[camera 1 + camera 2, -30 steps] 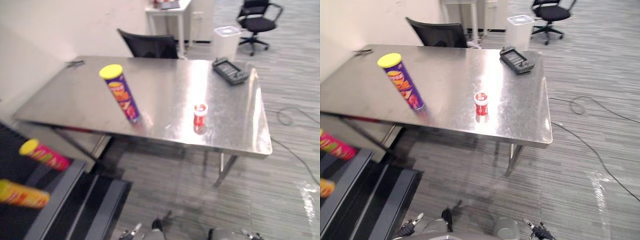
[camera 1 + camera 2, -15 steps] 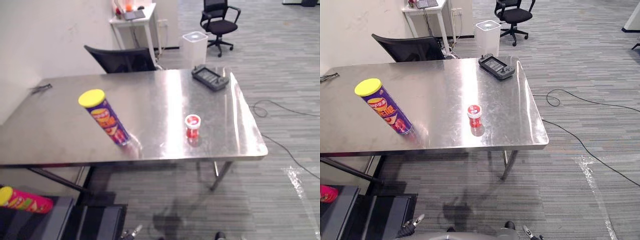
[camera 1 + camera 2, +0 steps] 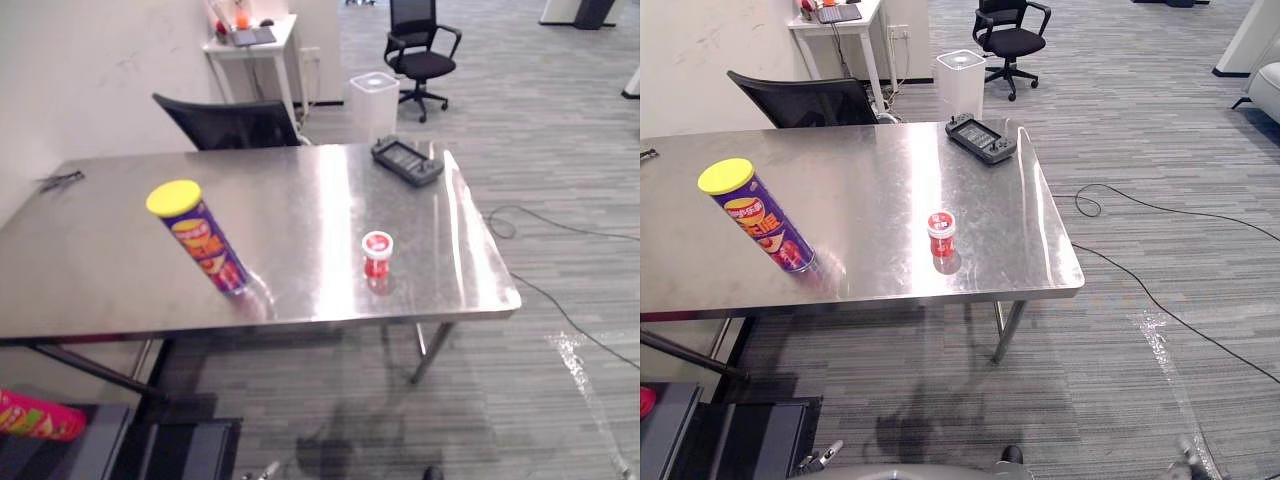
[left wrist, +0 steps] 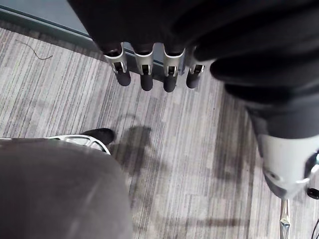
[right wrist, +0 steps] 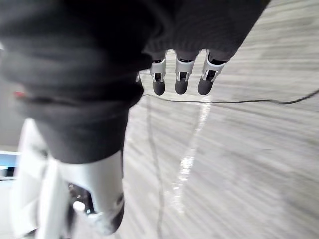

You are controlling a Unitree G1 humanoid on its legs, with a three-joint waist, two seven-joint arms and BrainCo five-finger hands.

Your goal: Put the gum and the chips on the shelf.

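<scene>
Grey carpet (image 3: 560, 200) is running under the steel surface (image 3: 300, 190), with a dark shelf (image 3: 190, 450) sitting low at the near left. On the surface the purple chips can (image 3: 198, 238) is standing left of centre, the small red gum tub (image 3: 376, 253) standing well apart to its right. Left hand (image 4: 145, 74) and right hand (image 5: 182, 77) are hanging over the carpet, fingers straight, holding nothing.

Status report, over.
Left robot hand, right robot hand open, empty. Chips can, gum tub standing on table. Handheld device far corner, not blocking.
</scene>
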